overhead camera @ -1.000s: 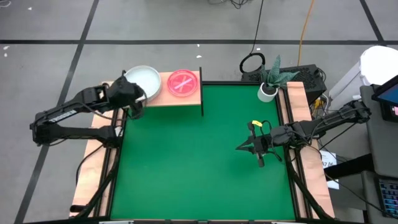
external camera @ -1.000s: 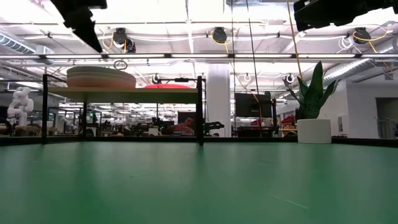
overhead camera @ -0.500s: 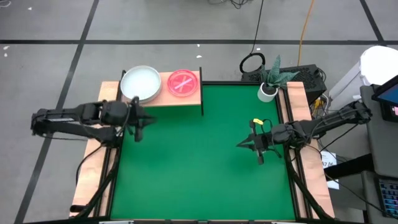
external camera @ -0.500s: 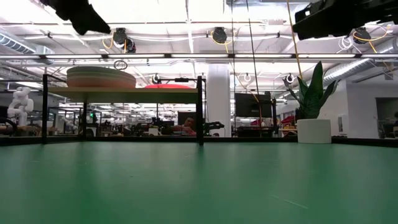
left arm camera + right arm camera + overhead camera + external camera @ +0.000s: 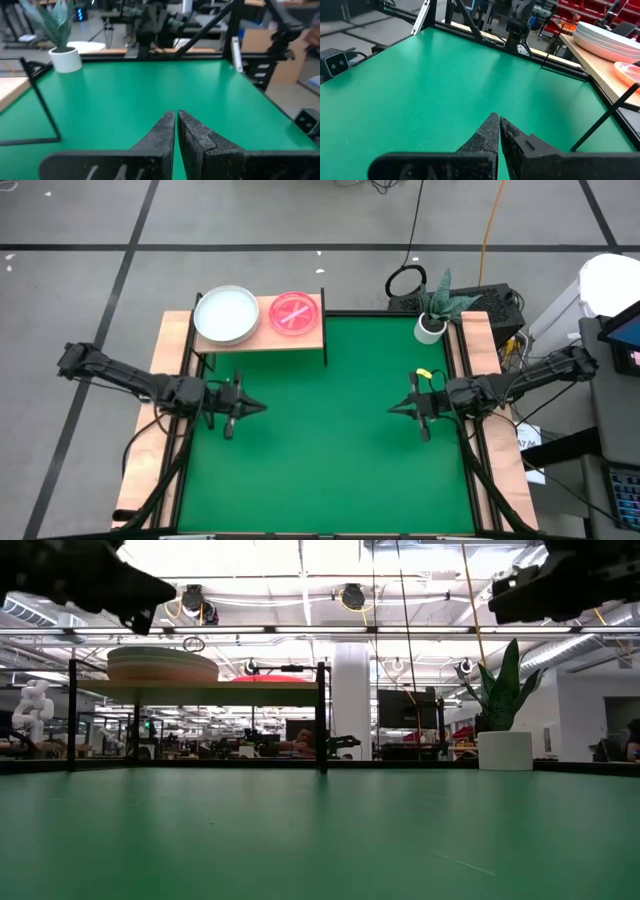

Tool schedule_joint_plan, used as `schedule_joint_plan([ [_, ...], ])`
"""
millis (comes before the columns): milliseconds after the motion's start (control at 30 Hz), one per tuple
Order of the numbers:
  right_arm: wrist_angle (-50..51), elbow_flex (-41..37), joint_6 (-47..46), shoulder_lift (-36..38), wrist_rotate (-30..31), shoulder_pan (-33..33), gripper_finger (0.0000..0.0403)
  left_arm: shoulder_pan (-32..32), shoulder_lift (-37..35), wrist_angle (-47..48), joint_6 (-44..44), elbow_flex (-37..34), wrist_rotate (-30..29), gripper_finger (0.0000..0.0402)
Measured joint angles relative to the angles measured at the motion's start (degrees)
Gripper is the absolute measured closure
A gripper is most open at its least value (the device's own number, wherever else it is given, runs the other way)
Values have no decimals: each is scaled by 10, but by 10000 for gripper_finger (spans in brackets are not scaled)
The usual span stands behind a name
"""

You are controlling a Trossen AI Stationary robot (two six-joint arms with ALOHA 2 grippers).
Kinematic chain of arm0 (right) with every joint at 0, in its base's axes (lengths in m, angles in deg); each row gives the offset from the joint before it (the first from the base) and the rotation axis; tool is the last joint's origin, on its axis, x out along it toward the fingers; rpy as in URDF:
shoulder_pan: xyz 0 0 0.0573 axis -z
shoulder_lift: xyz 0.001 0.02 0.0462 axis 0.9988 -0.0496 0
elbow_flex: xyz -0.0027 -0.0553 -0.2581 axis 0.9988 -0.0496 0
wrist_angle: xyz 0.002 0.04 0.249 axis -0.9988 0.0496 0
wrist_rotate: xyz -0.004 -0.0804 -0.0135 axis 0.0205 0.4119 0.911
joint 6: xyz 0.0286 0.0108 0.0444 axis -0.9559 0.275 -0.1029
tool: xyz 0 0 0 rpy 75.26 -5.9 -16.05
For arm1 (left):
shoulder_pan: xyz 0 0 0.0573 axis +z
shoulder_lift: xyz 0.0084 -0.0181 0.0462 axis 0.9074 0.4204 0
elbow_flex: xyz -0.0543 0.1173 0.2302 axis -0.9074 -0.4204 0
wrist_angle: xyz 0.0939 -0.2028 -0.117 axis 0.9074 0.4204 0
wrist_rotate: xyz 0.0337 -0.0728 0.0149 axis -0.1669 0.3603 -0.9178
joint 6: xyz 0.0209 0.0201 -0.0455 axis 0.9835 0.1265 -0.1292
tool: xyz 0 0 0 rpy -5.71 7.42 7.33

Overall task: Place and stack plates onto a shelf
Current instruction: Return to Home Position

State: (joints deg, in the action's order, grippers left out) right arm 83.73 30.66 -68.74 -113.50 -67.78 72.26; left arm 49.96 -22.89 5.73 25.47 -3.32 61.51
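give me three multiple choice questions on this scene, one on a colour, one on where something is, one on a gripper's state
1. What colour is the top plate in the stack of large plates?
A. pink
B. pale mint-white
C. amber

2. Which stack stands at the end of the shelf nearer the plant pot?
A. large plates
B. small magenta plates
C. neither

3. The left gripper is:
A. shut on a plate
B. open above the shelf
C. shut, empty, over the table

Answers:
1 B, the high view shows a pale top plate.
2 B, the magenta stack lies on the pot's side.
3 C, the left wrist view shows its jaws closed with nothing between.
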Motion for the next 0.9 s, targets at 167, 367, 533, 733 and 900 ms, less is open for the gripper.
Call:
schedule_joint_plan([
  [167,-47,-56,-15,41,0,7,403,-24,-4,-103,-3,-71,0,378],
  [367,-62,-109,-41,84,-3,28,403,-37,-8,-187,-9,-142,-1,378],
  [533,-63,-135,-42,119,-32,40,403,-44,-18,-211,4,-154,-2,378],
  [733,-63,-165,-40,160,-34,62,403,-44,-48,-202,29,-154,-2,378],
  [900,-55,-178,-41,188,-34,83,403,-44,-78,-172,29,-154,-2,378],
])
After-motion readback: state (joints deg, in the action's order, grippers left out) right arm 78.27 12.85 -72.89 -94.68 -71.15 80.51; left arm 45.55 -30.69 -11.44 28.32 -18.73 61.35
